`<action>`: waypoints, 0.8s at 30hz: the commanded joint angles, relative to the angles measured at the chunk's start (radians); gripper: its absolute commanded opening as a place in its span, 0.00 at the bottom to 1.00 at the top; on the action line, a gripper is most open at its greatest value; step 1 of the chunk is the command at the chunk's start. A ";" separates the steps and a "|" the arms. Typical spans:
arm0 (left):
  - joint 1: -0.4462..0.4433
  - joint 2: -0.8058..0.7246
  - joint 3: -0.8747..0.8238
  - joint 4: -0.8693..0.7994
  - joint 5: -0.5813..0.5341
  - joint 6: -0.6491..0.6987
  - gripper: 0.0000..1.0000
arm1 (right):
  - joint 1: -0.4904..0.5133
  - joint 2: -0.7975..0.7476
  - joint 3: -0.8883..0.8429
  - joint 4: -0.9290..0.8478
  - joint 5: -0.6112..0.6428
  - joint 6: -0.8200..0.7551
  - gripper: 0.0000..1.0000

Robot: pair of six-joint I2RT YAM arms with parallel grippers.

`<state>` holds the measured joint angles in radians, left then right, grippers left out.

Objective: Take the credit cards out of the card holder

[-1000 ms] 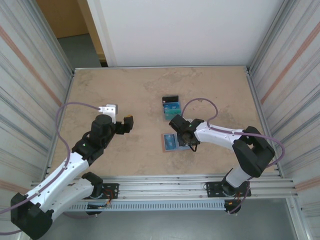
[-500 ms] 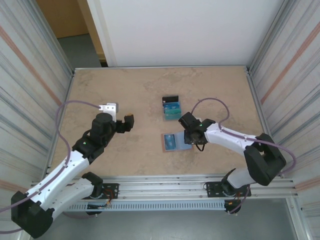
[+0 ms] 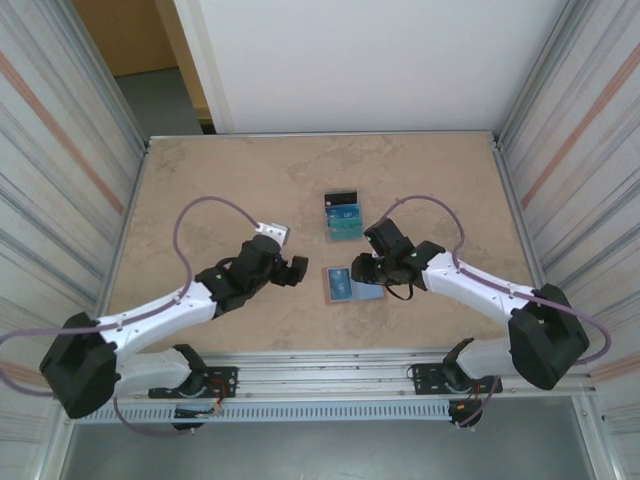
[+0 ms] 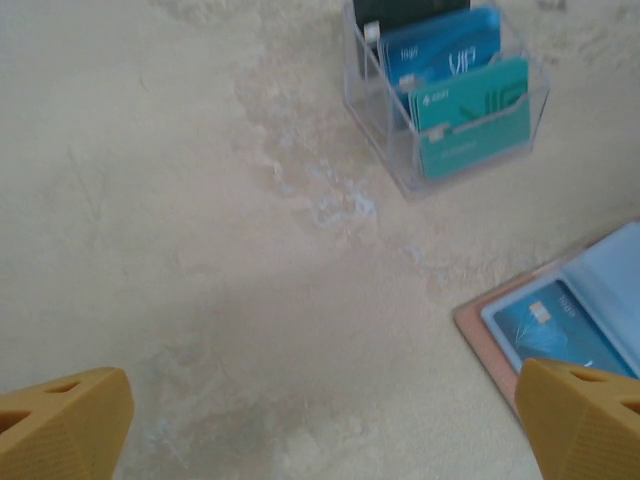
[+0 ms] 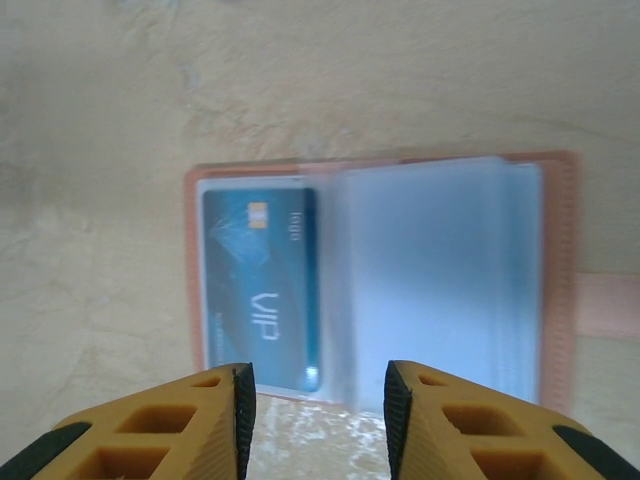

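Right tool [image 3: 362,268] [image 5: 315,400]: jaws at a narrow gap, nothing between them. It hangs over one long edge of the wallet [image 3: 352,287] [image 5: 565,250], about where the two panels meet. Contact with the wallet cannot be told.

Wallet: lies open and flat on the counter [image 3: 220,190], near the middle, a little toward the near edge. In the right wrist view one panel holds a blue card [image 5: 260,290] [image 3: 341,284] in its pocket. The other panel carries a stack of clear sleeves [image 5: 430,270], slightly blurred. A salmon tab [image 5: 605,305] sticks out from the sleeve-side edge.

Left tool [image 3: 295,270] [image 4: 320,430]: jaws wide, nothing between them. It is above bare counter just left of the wallet and apart from it. The wallet's corner [image 4: 480,330], with the blue card [image 4: 555,330], sits at the lower right of the left wrist view.

Clear rack [image 3: 343,217] [image 4: 445,95]: stands on the far side of the wallet, near it but not touching. It holds three cards upright in a row: black card [image 4: 410,10] at the far end, a second blue card [image 4: 440,50] in the middle, teal card [image 4: 470,115] nearest the wallet.
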<state>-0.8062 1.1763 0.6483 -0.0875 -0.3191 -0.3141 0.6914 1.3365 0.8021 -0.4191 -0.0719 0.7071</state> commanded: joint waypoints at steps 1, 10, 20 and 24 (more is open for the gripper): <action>-0.020 0.054 0.032 0.051 -0.055 -0.080 0.99 | 0.000 0.061 0.014 0.034 -0.078 0.015 0.40; -0.056 0.152 0.040 0.060 -0.089 -0.130 0.99 | 0.023 0.191 0.070 0.046 -0.116 0.012 0.37; -0.073 0.231 0.060 0.066 -0.092 -0.120 0.99 | 0.027 0.268 0.115 0.037 -0.112 0.001 0.33; -0.086 0.263 0.080 0.069 -0.093 -0.101 0.99 | 0.022 0.289 0.115 0.032 -0.111 0.003 0.33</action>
<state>-0.8818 1.4235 0.6910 -0.0422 -0.3805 -0.4229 0.7147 1.6058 0.8940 -0.3672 -0.1822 0.7071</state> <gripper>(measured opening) 0.986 0.331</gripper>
